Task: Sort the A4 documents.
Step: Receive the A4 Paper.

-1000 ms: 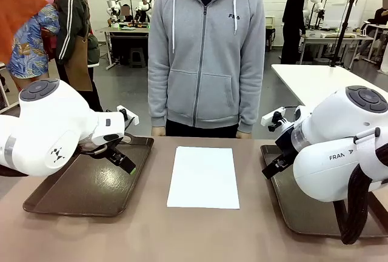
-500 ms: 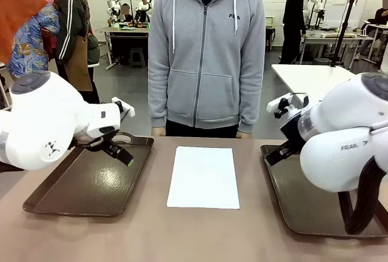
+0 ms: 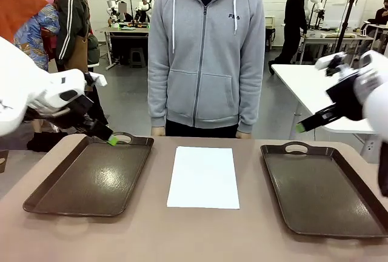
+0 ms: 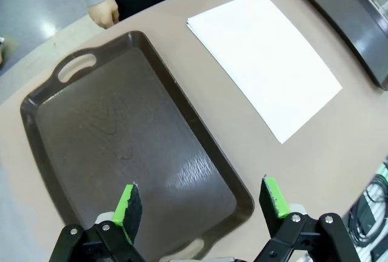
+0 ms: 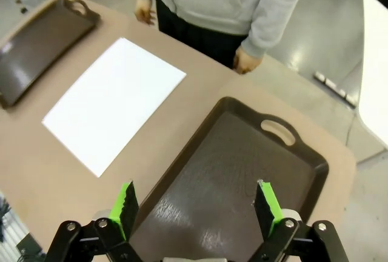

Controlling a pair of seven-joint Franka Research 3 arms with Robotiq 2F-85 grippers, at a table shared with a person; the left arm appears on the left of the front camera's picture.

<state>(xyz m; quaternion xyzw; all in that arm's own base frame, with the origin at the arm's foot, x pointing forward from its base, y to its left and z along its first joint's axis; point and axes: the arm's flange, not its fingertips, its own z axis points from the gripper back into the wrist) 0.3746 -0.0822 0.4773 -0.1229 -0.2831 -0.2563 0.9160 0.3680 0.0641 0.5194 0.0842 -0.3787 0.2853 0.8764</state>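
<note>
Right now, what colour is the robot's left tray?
The left tray is dark brown; front view shows best.

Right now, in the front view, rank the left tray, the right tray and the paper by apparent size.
Largest: left tray and right tray. They look alike and the right one is cut by the picture's edge, so they are unranked.
Smallest: A4 documents.

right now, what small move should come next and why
Probably keep raising both tools and drawing them back, away from the trays and the A4 documents. They both hang open and hold nothing, one above the left tray, the other above the right tray, while the white sheets lie untouched on the table between the trays.
</note>
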